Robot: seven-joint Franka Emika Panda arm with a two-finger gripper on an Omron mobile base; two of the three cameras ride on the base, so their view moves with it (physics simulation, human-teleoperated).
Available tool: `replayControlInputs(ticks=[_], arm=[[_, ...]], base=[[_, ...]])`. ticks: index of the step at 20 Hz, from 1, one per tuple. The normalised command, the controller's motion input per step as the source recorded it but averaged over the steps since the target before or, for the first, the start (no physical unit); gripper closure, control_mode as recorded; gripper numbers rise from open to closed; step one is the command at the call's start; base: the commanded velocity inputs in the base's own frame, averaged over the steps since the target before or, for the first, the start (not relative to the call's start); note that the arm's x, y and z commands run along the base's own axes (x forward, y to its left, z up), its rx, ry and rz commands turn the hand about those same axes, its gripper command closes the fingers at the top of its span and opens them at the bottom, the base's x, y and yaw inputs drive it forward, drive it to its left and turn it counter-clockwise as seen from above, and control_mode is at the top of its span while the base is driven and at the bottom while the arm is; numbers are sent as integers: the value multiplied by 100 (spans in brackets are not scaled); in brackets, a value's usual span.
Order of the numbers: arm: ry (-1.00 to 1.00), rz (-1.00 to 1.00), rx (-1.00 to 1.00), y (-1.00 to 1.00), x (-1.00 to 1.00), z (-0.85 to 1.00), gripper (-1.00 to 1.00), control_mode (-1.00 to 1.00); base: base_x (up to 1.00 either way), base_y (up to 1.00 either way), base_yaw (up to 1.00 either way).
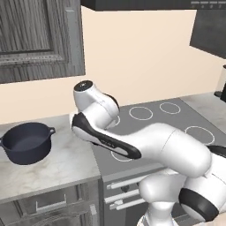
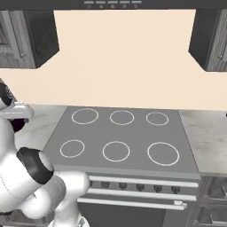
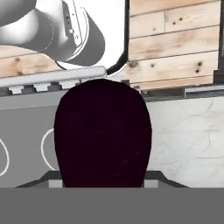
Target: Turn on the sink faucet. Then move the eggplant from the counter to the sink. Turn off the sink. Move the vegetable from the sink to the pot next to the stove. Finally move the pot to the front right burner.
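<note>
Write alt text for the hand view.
A dark purple eggplant sits close against the camera, held in the gripper above the grey stovetop and the marbled counter. Wooden floor planks lie beyond.

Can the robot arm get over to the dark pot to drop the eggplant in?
Probably yes. The pot sits open and lidless on the counter left of the stove, nothing around it. The eggplant is between the fingers.

Dark purple eggplant (image 3: 103, 135) held over counter (image 3: 183, 144); empty pot (image 1: 27, 142) on it
</note>
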Motion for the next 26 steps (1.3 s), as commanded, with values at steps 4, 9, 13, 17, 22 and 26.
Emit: replayControlInputs(ticks=[4, 9, 13, 17, 22, 26], arm=[[0, 10, 0, 73, 31, -14, 100, -100], [0, 10, 0, 70, 39, -5, 100, -100], [0, 9, 0, 67, 40, -8, 100, -100], [0, 6, 0, 67, 34, -17, 100, -100], [0, 2, 0, 61, 32, -22, 100, -100], [0, 0, 0, 54, 38, -16, 100, -100]], base=[[0, 0, 0], [0, 0, 0], [0, 0, 0], [0, 0, 0], [0, 0, 0], [0, 0, 0]])
